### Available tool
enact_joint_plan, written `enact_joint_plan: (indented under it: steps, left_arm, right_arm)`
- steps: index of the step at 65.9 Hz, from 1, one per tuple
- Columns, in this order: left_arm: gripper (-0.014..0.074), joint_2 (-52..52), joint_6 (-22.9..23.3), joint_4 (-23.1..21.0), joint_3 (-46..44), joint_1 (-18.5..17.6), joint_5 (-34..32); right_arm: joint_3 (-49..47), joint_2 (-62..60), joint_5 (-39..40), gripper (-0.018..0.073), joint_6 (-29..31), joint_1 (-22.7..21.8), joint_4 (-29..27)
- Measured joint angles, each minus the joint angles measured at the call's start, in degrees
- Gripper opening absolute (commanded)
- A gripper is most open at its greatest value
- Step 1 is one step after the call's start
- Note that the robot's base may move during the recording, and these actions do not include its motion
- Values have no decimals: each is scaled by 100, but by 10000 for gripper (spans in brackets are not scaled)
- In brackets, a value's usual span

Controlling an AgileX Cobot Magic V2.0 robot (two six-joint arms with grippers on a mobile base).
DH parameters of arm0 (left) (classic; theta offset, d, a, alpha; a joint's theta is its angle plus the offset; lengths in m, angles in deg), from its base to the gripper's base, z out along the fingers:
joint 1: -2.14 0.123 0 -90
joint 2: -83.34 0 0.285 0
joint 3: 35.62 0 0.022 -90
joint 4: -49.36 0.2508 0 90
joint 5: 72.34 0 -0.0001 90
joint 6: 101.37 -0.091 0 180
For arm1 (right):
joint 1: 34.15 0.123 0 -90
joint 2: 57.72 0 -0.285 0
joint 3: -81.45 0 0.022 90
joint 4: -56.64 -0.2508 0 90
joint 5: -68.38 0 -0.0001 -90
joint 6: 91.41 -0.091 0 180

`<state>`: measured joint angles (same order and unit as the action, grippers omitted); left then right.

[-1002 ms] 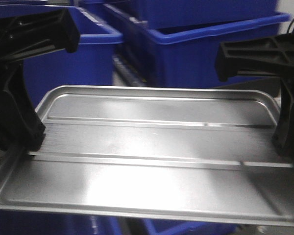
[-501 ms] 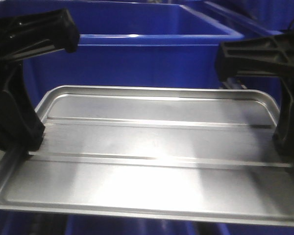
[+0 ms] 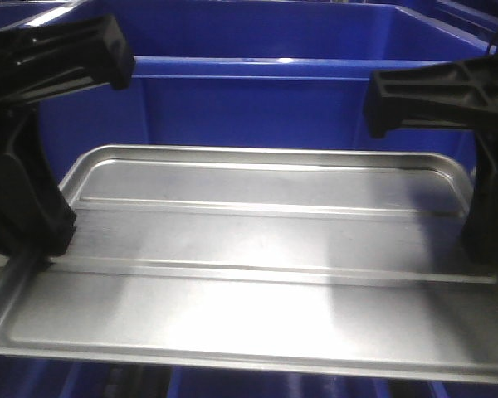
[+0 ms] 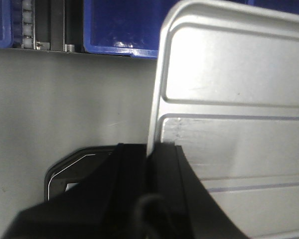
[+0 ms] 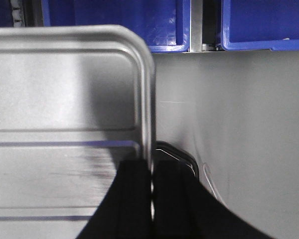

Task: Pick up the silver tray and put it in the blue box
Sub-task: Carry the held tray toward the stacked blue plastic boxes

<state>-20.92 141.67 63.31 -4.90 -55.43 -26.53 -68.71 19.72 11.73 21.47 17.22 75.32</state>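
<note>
Front view: found silver tray (image 3: 257, 249) filling centre and lower frame, roughly level, two long ribs running left to right. Noted blue box (image 3: 257, 99) across upper frame behind it, rim showing above tray's far edge. Logged tray as outside box, before its near wall; could not judge whether the two touched.

Left wrist view: found left gripper (image 4: 152, 159) at lower centre, fingers closed tight on tray's left rim, rim pinched edge-on between them.

Right wrist view: found right gripper (image 5: 152, 174) at lower centre, likewise clamped on right rim, just below a rounded corner.

Saw grey surface (image 4: 65, 109) beyond tray's edge in both wrist views, blue crates (image 5: 114, 25) along top of frame.
</note>
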Motion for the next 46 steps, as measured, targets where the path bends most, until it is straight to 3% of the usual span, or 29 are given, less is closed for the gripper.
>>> enact_joint_plan:
  steps: [46]
  left_arm:
    - [-104,0,0,0,0,0,0]
  right_arm:
    - [0,0,0,54,0,0,0]
